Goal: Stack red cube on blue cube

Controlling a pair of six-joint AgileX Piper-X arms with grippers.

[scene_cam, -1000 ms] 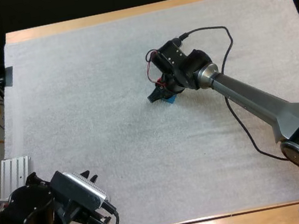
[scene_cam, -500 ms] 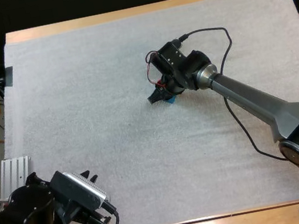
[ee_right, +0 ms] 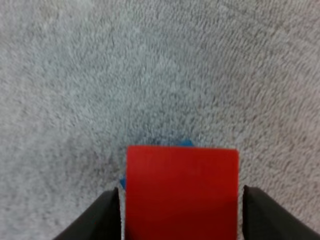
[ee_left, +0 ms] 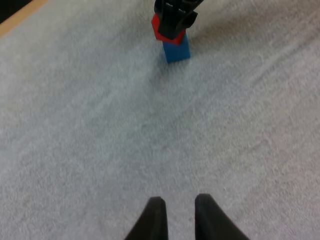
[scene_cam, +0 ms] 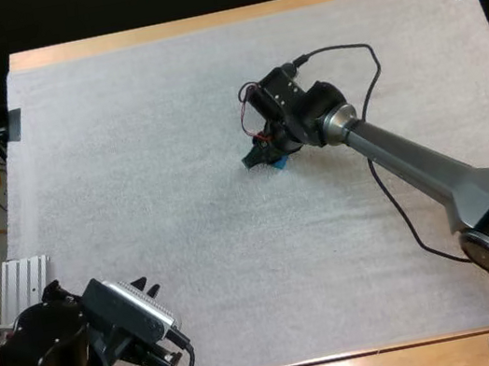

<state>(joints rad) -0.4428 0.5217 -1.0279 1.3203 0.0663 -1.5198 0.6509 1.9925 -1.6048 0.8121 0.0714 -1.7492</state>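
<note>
Red cube [ee_right: 181,190] is pinched from both sides between the two black fingers of the right gripper [ee_right: 182,220], near the middle of the white mat [scene_cam: 125,147]. It sits directly on top of the blue cube [ee_left: 176,50], turned a little against it. In the right wrist view a thin blue edge shows beyond the red one. Left gripper [ee_left: 178,220] hangs over bare mat at the near left corner, well apart from both cubes, its fingers spread with a small gap and touching nothing.
</note>
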